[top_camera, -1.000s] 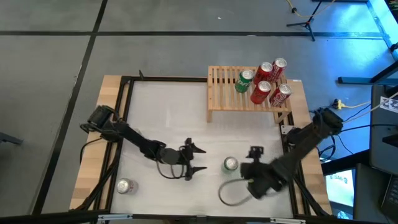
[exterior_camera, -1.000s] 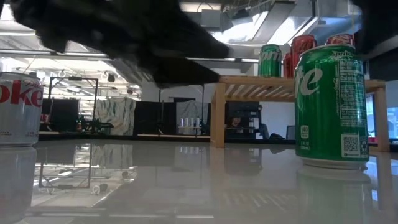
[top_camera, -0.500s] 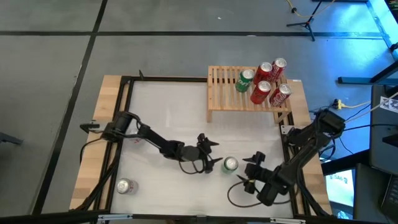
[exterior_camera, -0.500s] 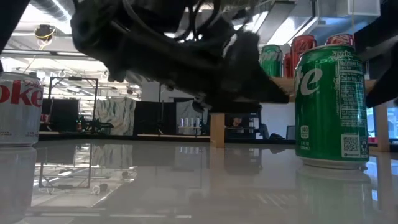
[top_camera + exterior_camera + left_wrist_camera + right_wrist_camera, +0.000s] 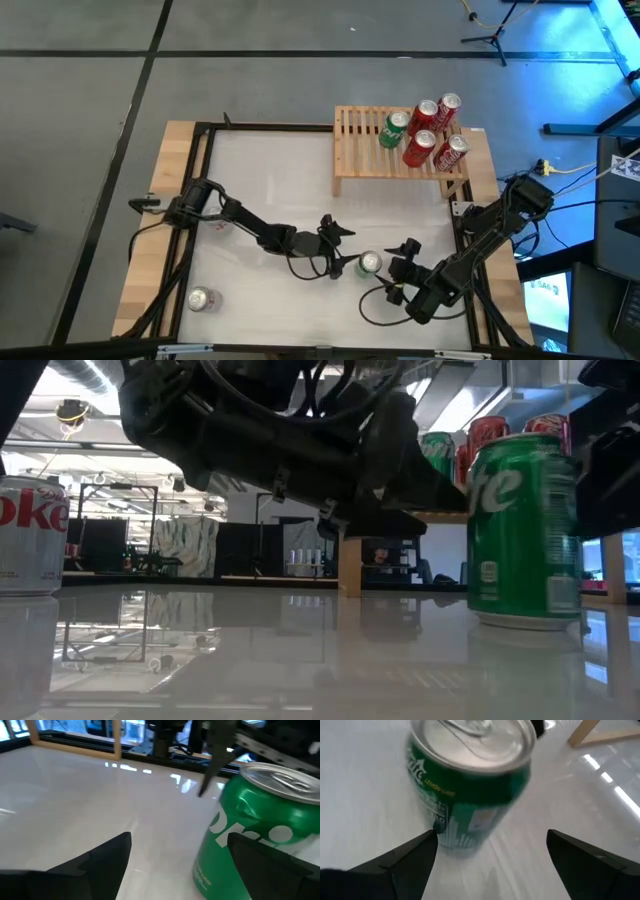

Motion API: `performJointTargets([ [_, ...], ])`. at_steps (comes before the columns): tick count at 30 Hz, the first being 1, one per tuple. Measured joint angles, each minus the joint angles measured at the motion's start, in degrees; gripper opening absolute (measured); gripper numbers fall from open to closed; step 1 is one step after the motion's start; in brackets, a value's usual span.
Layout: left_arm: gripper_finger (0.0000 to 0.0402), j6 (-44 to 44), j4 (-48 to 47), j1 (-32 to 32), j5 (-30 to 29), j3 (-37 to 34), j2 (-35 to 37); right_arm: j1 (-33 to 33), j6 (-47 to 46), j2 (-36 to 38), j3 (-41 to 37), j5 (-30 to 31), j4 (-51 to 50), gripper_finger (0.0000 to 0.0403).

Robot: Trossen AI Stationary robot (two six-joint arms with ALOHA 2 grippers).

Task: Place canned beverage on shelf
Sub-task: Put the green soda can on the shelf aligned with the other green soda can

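two end effectors now flank the green can [image 5: 371, 263]: the left end effector [image 5: 336, 252] has come in just beside it, spread wide and empty, while the right end effector [image 5: 399, 270] has swung in close, also wide and empty. a grasp looks imminent. the can stands upright on the tabletop [image 5: 270, 190], shiny-topped, well apart from the shelf [image 5: 356, 150] holding five cans.

The right gripper [image 5: 399, 268] has swung in beside the green can [image 5: 371, 264], which still stands upright.
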State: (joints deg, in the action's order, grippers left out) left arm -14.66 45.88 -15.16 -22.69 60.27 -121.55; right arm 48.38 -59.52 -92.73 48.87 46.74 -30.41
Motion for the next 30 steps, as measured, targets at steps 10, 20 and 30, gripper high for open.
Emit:
performJointTargets([
  [10,0.0334,-0.2,-1.1,-2.7,2.0,0.0,0.1,-0.1,-2.7,0.0,0.0,-0.2,-5.9,0.0367],
  [20,0.0334,0.4,-4.1,-4.1,1.1,0.0,0.5,0.0,-8.3,0.7,1.8,-6.0,-14.3,0.0367],
  [30,0.0334,0.7,-8.6,-3.4,-10.3,-0.1,3.3,1.8,7.3,0.8,3.4,-4.3,1.8,0.0367],
])
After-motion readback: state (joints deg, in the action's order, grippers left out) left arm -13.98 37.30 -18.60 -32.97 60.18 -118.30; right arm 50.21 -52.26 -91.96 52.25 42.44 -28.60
